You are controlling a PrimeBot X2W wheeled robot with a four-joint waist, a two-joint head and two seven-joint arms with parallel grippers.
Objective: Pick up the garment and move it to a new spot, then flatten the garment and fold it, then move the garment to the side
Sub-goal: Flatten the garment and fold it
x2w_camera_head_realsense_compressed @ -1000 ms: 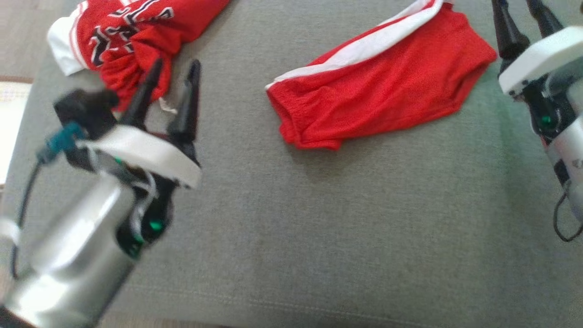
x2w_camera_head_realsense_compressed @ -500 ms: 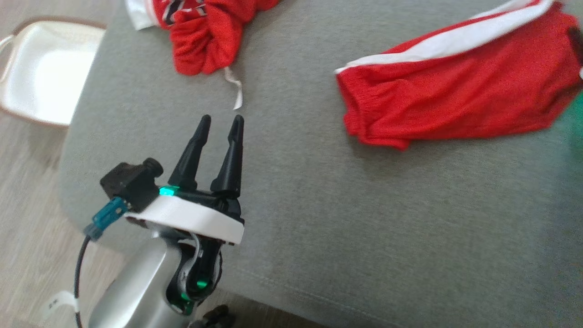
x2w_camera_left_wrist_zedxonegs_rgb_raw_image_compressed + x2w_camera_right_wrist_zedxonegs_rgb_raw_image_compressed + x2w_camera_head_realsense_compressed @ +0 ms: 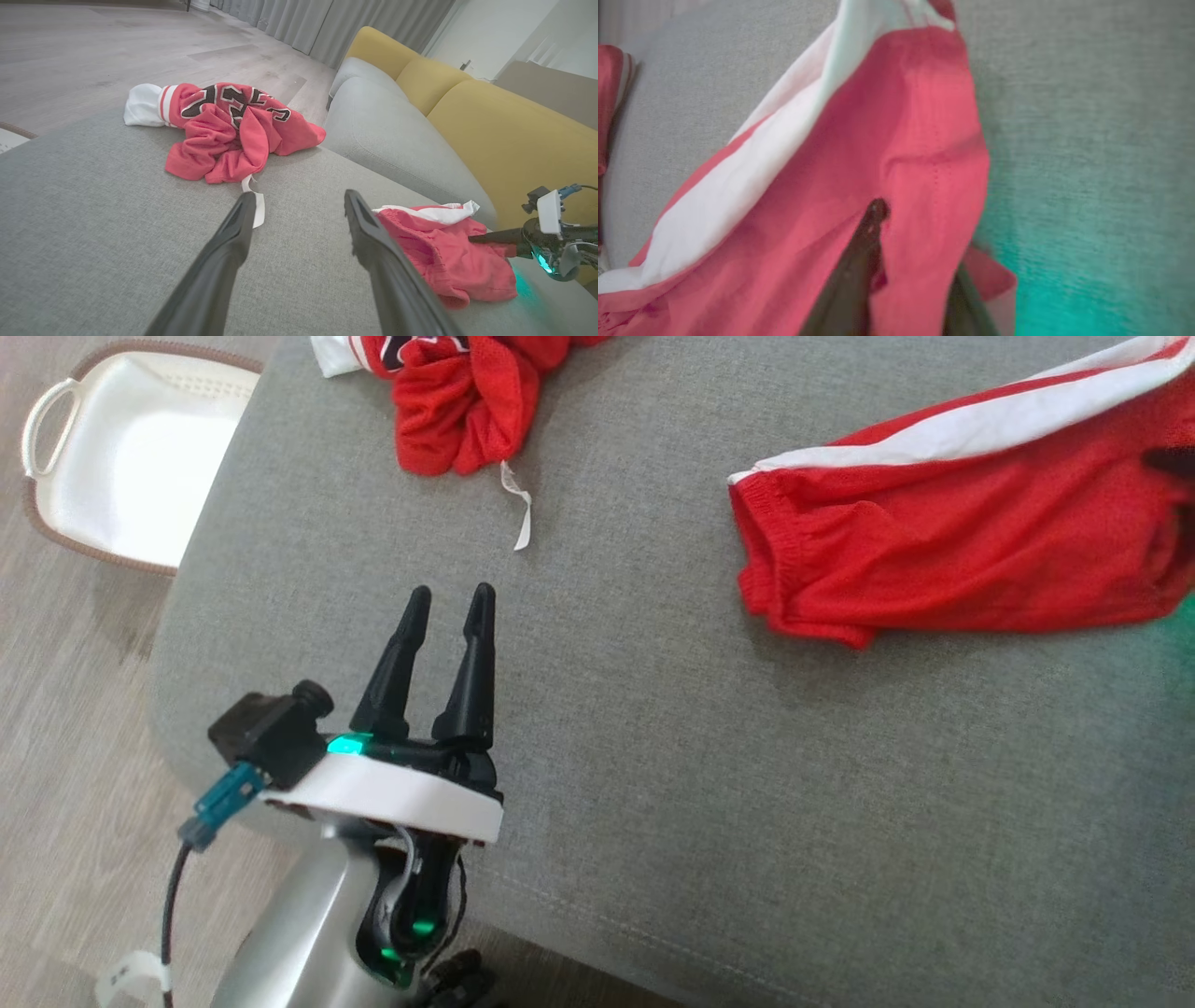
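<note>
Red shorts (image 3: 952, 569): fabric lies between the fingers of our right gripper (image 3: 476, 239); clamped or not, we cannot tell. Left gripper (image 3: 448, 595) parted, empty, shorts well to its right.

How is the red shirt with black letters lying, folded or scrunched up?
Scrunched up: the shirt lies in a wrinkly heap on the grey cushion.

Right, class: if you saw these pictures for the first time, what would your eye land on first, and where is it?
Red on grey: the shorts, with a white stripe, lie at the right of the sofa seat, and a crumpled jersey sits at its far edge, to the left. Next comes the left gripper, open, over bare seat near the front left corner.
</note>
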